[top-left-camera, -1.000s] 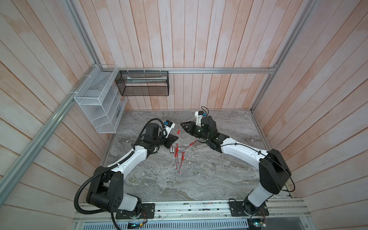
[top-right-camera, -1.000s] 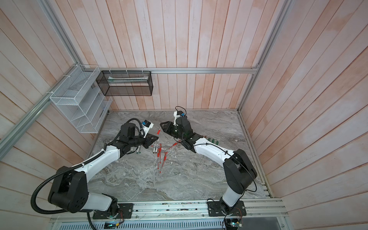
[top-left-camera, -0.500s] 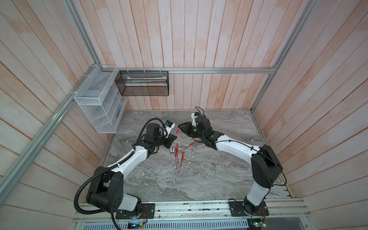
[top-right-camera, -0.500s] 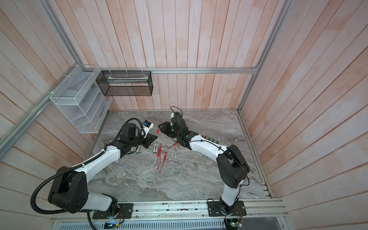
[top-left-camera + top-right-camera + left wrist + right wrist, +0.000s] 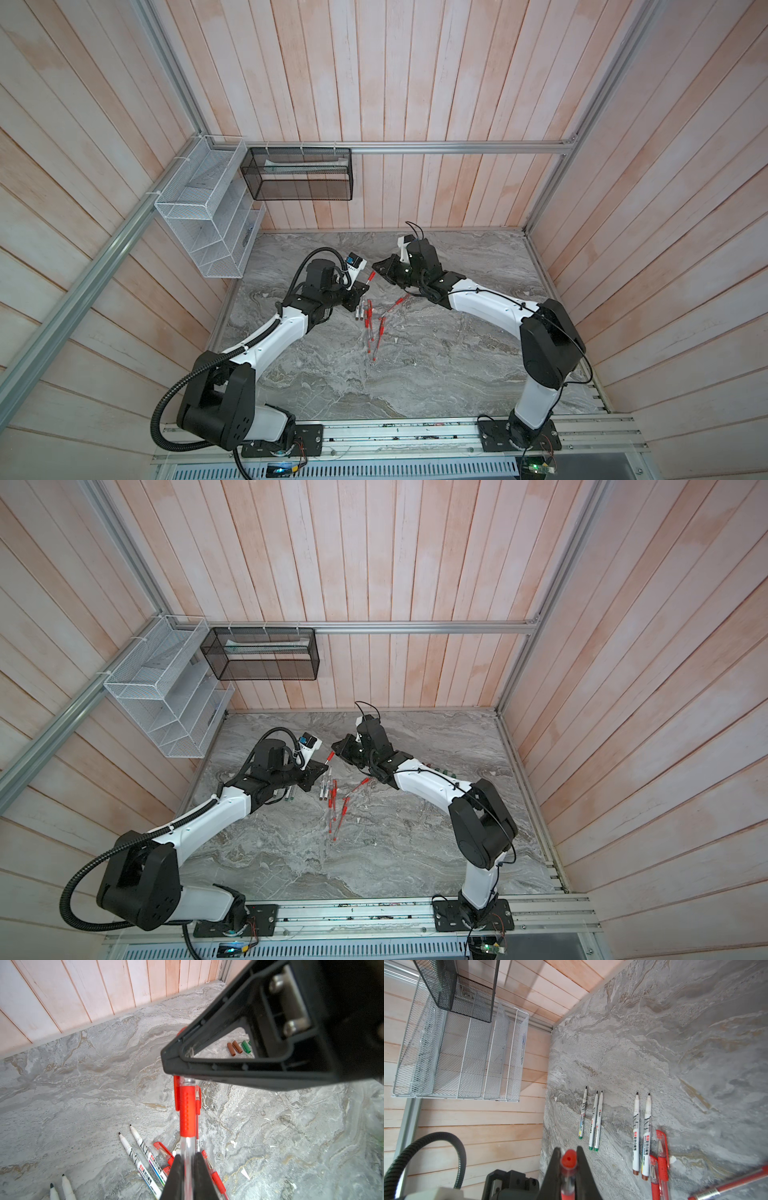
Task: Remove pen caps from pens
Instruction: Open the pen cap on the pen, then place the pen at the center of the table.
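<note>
A clear-barrelled pen (image 5: 187, 1113) with a red grip is held above the table, with my left gripper (image 5: 188, 1155) shut on its barrel. My right gripper (image 5: 569, 1152) is shut on the red pen cap (image 5: 569, 1160) at the pen's other end; the cap's clip (image 5: 176, 1093) shows beside the barrel. In both top views the two grippers meet tip to tip, left (image 5: 360, 287) and right (image 5: 377, 269), over the back middle of the table. Uncapped white markers (image 5: 641, 1134) and red pens (image 5: 662, 1157) lie below. Loose brown (image 5: 234, 1048) and green caps (image 5: 245, 1047) lie farther off.
A white wire shelf (image 5: 203, 224) and a black mesh basket (image 5: 299, 174) hang on the walls at the back left. Three more uncapped markers (image 5: 595, 1120) lie near the left wall. The red pens (image 5: 376, 328) lie together mid-table.
My right gripper has moved in toward the pen held by the left gripper and closed on its cap end. The left arm has shifted only slightly.
</note>
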